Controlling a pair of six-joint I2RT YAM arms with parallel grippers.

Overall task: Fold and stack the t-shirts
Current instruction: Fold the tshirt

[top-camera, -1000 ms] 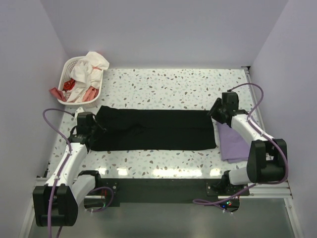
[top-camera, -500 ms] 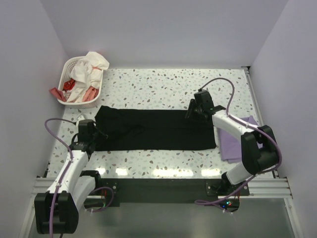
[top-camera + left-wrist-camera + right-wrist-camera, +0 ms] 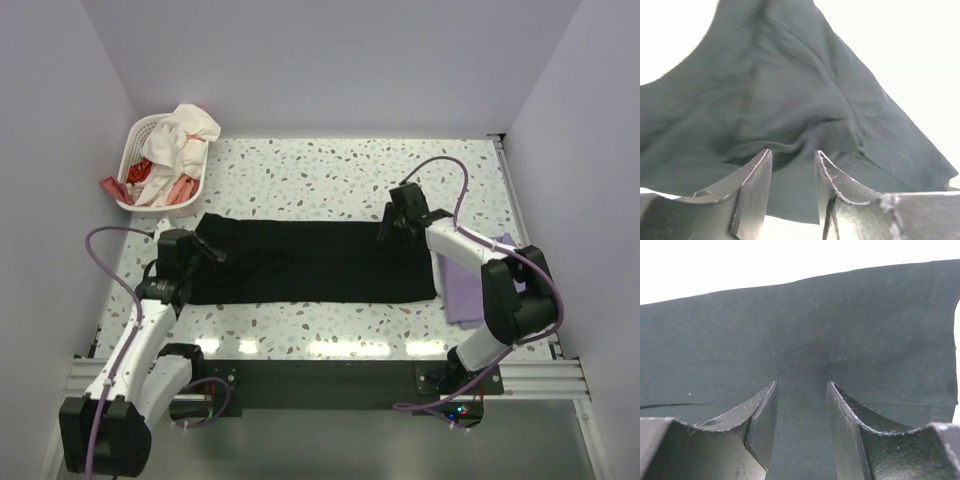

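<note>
Black tee (image 3: 310, 262) is lying as a long strip across the speckled table (image 3: 330, 170), with the folded lavender tee (image 3: 468, 290) by its right end. Left wrist: the left gripper (image 3: 792, 152) is gaping, empty, over rumpled black cloth. Right wrist: the right gripper (image 3: 801, 385) is hanging parted, empty, above smooth cloth.

Colour notes for you, from the top view:
- Black tee (image 3: 310, 262): plain, no print.
- Folded tee (image 3: 465, 290), at its 3 o'clock: plain lavender.
- Tabletop (image 3: 330, 170): white with grey-brown speckle.
- Basket (image 3: 131, 152), at 10 o'clock: white. Its laundry (image 3: 185, 130): white and coral-red.
- Cables (image 3: 441, 161): purple.
- Fingers (image 3: 752, 192): dark grey-black.
</note>
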